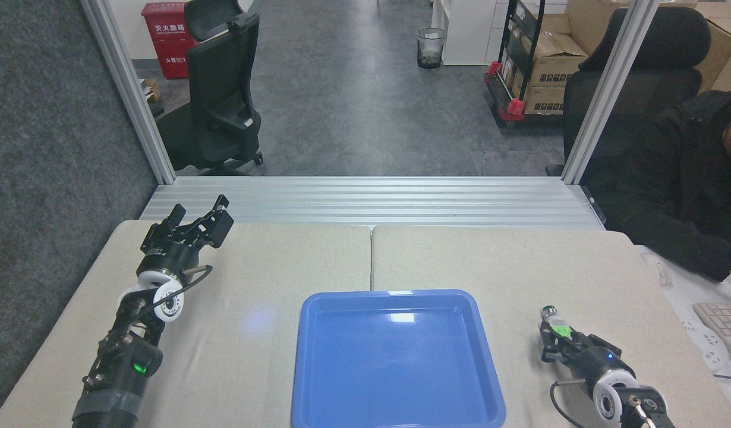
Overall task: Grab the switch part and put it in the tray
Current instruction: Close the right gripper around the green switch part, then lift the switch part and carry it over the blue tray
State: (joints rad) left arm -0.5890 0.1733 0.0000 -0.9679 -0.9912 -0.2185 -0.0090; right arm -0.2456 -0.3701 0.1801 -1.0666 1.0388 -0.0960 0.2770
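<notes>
Switch part in the right hand, beside the tray

Switch part point(554, 321) sits at the tip of the right hand point(557, 339), on the right half of the bench point(496, 261). Its dark round cap and silvery collar point away from the robot, and the green block shows just behind them, between the dark fingers. The fingers are closed on the part. Whether the part is lifted clear of the bench surface or touching it cannot be told from this view. The right arm comes in from the lower right corner, with a white ring at the wrist and a small blue light on the body of the hand.

The blue tray point(306, 368) lies flat at the middle of the near edge of the bench, glossy, with nothing in it. The part and the right hand are just to the right of the tray, outside its rim and not touching it.

The left hand point(198, 215) is well away at the far left of the bench, near the back edge, with its fingers spread apart and nothing between them. A green light glows on the left forearm.

A person in a dark jacket point(686, 178) sits at the right edge, next to a keyboard point(725, 324). Behind the bench stand a black office chair point(220, 89) and a red cabinet point(166, 38).
</notes>
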